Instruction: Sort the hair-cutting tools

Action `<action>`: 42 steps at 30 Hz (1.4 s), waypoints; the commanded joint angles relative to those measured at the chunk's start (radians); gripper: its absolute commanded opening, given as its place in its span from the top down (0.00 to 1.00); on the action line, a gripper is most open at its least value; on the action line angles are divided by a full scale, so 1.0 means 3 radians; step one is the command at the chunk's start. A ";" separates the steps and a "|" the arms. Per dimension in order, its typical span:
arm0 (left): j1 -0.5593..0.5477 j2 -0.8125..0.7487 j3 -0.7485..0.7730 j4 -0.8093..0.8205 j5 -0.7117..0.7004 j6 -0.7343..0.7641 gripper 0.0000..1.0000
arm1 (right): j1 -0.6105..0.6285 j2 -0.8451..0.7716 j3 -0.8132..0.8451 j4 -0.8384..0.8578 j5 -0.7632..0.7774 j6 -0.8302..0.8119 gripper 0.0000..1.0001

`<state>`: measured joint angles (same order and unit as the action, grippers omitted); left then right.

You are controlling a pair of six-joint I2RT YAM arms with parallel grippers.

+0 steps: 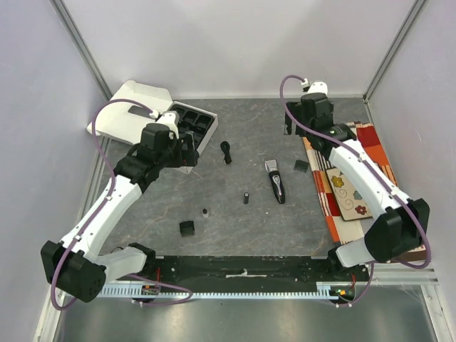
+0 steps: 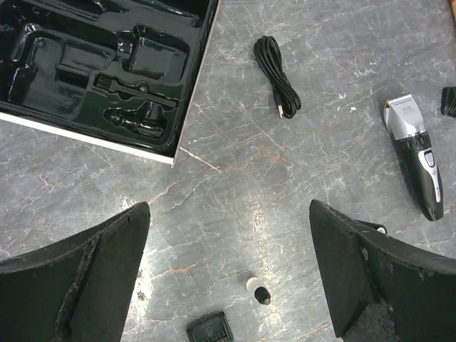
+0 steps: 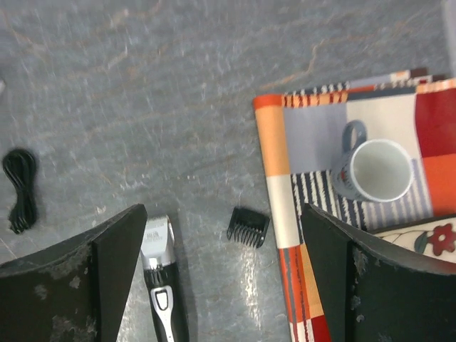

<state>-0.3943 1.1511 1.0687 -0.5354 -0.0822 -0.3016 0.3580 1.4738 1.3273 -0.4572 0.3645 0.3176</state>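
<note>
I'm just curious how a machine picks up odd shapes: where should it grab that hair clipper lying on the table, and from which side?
Probably the black body of the clipper, about mid-length, coming straight down from above. It lies flat, long and slim, with bare table along both long sides, so the open right fingers could close across its width.

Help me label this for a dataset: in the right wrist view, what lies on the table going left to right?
From the left: coiled cord → hair clipper → comb attachment → cup, standing on the patterned mat.
</note>
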 commanded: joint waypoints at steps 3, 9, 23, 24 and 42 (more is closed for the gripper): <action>-0.0005 -0.0181 -0.0065 0.0102 0.0120 0.0029 0.02 | -0.0002 -0.0219 0.0255 -0.0184 0.0579 0.0117 0.02; -0.0005 -0.0227 -0.0136 0.0107 0.0136 0.0008 0.03 | 0.0049 -0.0147 0.0325 -0.0091 -0.0090 0.0031 0.02; -0.0005 -0.0222 -0.0188 0.0113 0.0259 -0.0099 0.04 | 0.0417 0.0466 0.0280 -0.0726 -0.0662 -0.0051 0.04; -0.0005 -0.0212 -0.0172 0.0108 0.0335 -0.0104 0.04 | 0.0432 0.0507 0.0259 -0.0726 -0.0668 -0.0036 0.04; -0.0005 -0.0120 -0.0152 0.0087 0.0346 -0.0125 0.06 | 0.0545 0.0789 -0.0599 -0.0435 -0.0898 0.0235 0.09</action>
<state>-0.3943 1.1084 1.0168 -0.5262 0.0036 -0.3069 0.5011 1.7161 1.2007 -0.6384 0.1234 0.3496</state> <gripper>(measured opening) 0.940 0.916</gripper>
